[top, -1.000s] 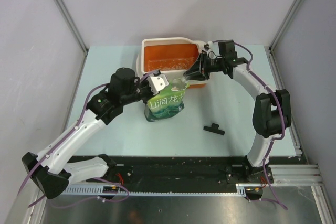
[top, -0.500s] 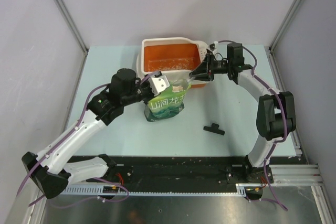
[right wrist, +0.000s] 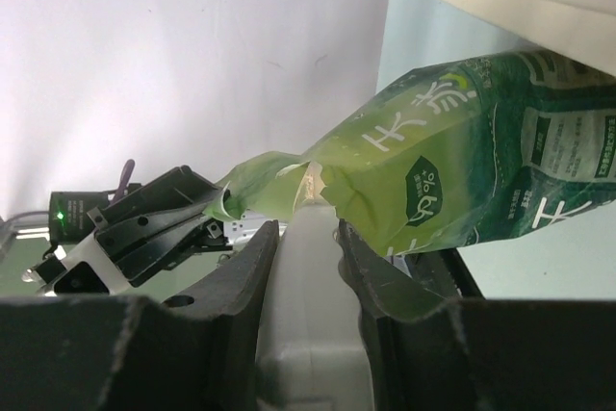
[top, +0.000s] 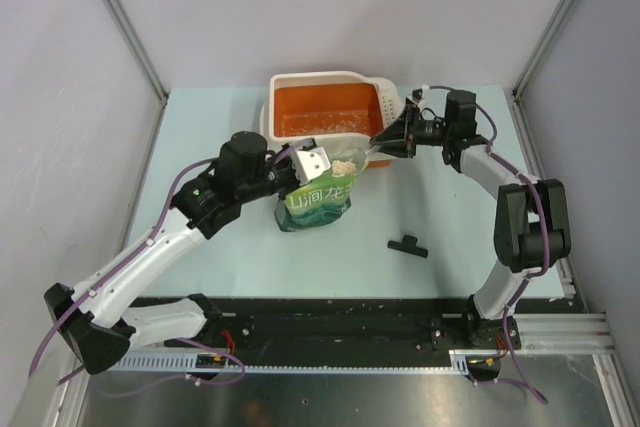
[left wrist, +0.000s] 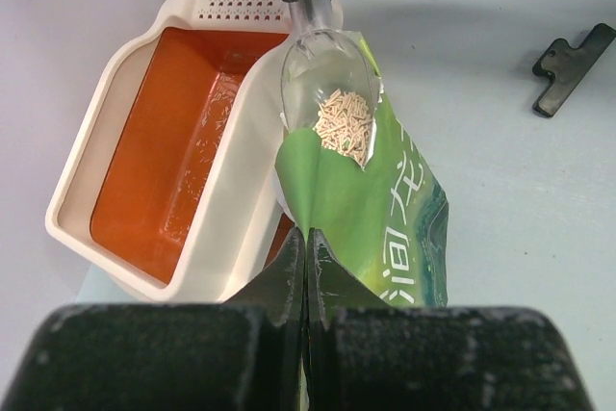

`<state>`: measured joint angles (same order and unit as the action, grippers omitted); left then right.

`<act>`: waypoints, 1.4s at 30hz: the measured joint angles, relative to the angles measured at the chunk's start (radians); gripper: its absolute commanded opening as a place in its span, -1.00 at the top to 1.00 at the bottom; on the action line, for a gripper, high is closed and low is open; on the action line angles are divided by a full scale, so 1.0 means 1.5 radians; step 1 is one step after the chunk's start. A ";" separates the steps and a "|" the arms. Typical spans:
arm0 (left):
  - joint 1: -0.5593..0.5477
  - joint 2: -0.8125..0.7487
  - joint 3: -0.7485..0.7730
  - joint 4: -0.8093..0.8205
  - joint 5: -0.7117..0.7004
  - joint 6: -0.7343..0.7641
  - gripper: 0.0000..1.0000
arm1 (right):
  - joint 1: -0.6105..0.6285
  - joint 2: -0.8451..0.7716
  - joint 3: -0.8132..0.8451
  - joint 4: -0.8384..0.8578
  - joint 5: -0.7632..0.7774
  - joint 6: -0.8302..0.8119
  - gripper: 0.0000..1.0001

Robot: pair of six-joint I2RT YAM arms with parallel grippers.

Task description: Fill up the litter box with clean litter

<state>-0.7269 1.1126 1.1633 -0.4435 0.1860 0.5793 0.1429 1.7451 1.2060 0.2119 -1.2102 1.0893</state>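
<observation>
The left gripper (top: 312, 163) is pinched shut on the green pouch (top: 318, 205), which stands on the counter (top: 450, 209) against the litter box (top: 268, 117). The right gripper (top: 388, 137) clasps a clear scoop (left wrist: 322, 55) holding clean litter (left wrist: 345, 120) just beside the box's near wall.

There is one litter box (top: 310, 76) on one desk (top: 200, 127). There is one green pouch (top: 315, 205), one clear scoop (left wrist: 327, 55) and one black clip (top: 406, 245). Two arms are in view, a left arm (top: 150, 257) and a right arm (top: 520, 217). The litter (left wrist: 345, 122) shows as one small heap in the scoop; its granules are too many and too small to count.
</observation>
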 measured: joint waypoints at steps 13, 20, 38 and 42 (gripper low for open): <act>-0.006 0.001 0.000 0.001 -0.004 0.007 1.00 | -0.033 -0.004 -0.019 0.039 -0.047 0.053 1.00; -0.007 0.004 0.001 0.004 -0.021 0.017 1.00 | -0.070 -0.004 -0.020 0.072 -0.062 0.078 1.00; -0.006 0.004 0.001 0.003 -0.047 0.022 1.00 | -0.081 0.034 -0.019 0.181 -0.065 0.156 1.00; -0.005 0.004 0.001 0.003 -0.050 0.026 1.00 | -0.085 0.057 0.002 0.207 -0.066 0.183 1.00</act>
<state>-0.7338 1.1183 1.1652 -0.4393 0.1112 0.6189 0.0151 1.8309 1.2091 0.5228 -1.3094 1.3643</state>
